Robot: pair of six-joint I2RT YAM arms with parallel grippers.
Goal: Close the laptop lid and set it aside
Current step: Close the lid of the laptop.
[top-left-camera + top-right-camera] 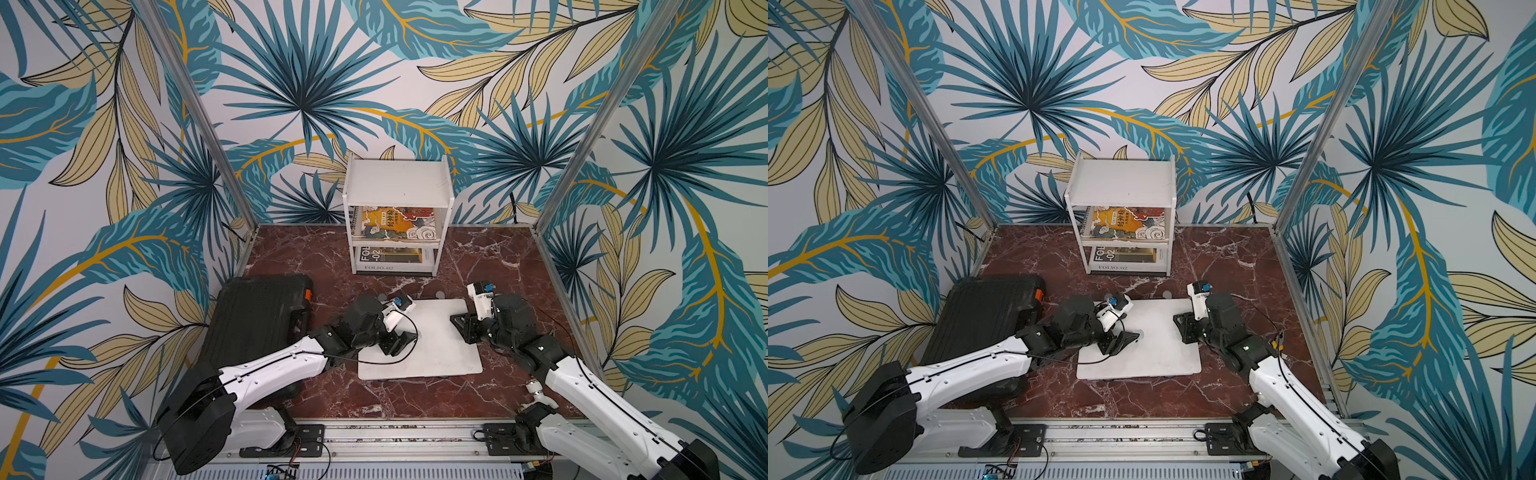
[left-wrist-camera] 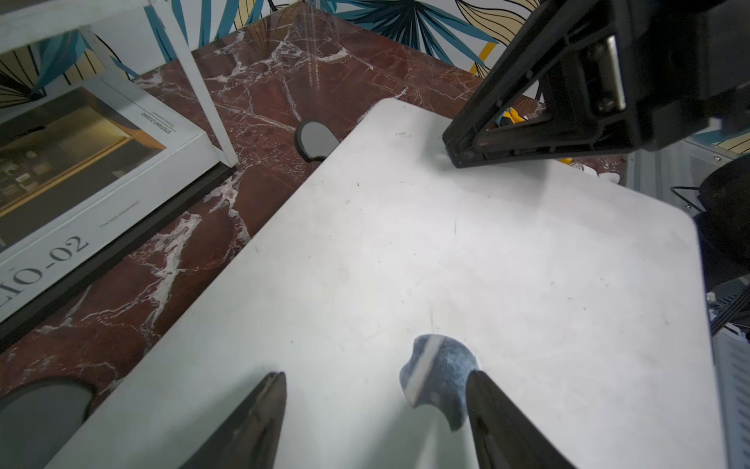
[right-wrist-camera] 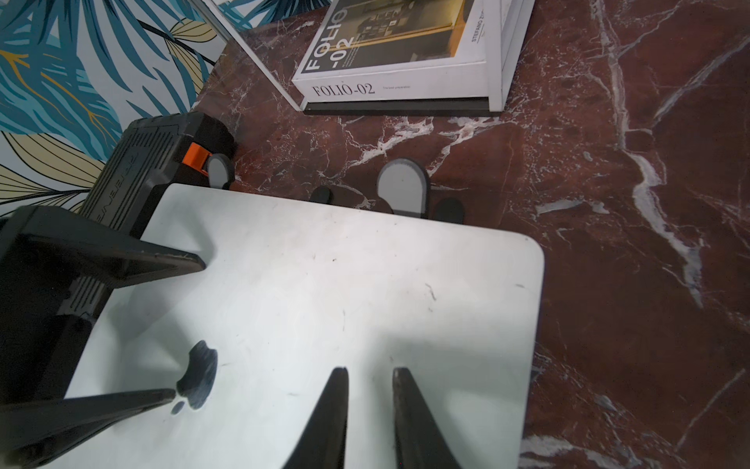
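Bright, even light. Soft shadows cross the washed-out lid [image 3: 324,284]. Wrist views bend at the edges.

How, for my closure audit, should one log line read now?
laptop lid: closed | left gripper: open over lid | right gripper: slightly open over lid

Red-brown, white-veined marble table [image 1: 478,257] and its load.
A white shelf unit [image 1: 399,183] stands at the middle of the far edge. A black ribbed case [image 1: 257,316] lies flat on the left side, apart from the shelf unit. At centre front a closed silver laptop [image 1: 432,340] lies flat over a grey stand [image 3: 403,184], whose rounded pads show past its far edge; contact between laptop and marble cannot be told.
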